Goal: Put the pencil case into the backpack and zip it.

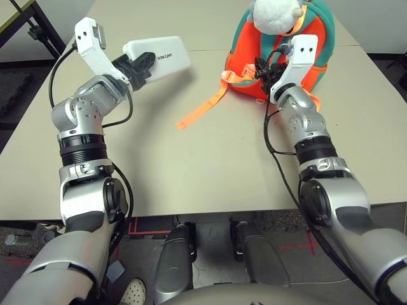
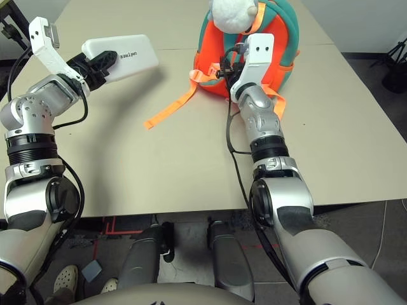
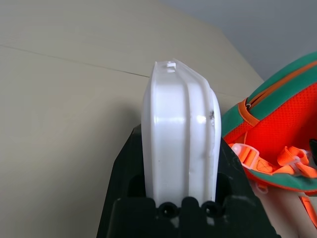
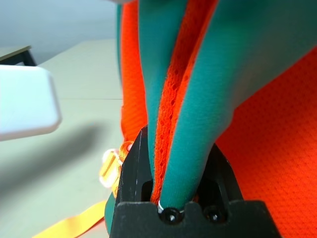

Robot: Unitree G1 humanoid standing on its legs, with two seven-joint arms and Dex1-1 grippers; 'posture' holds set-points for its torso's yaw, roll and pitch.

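The pencil case (image 1: 177,57) is lying at 11 o'clock from the robot, suspended above the table (image 1: 210,165). The left gripper (image 3: 181,139) is clamping it across its thickness, near its near-left end, with the far end projecting toward 2 o'clock. The shell is probably behaving as a stiff, light part. Its smooth faces may be slipping or pivoting under a one-ended hold; a centred grip across the thickness, clear of the leading end, is offering better control during insertion.

The backpack (image 1: 245,51) is standing at 1 o'clock from the robot, its mesh side facing the robot. The right gripper (image 4: 179,141) is pinching a fold of its teal and orange fabric. This material is soft and is likely yielding when pulled, so the hold is steadying the pack only locally. A loose orange strap (image 1: 206,108) is trailing toward 8 o'clock from the pack, and a plush toy (image 1: 276,14) is hanging at its 12 o'clock side.

Containers: the case is appearing closed, its contents remaining unknown. The pack's opening and interior are not showing; whether it is lying unzipped is impossible to tell.
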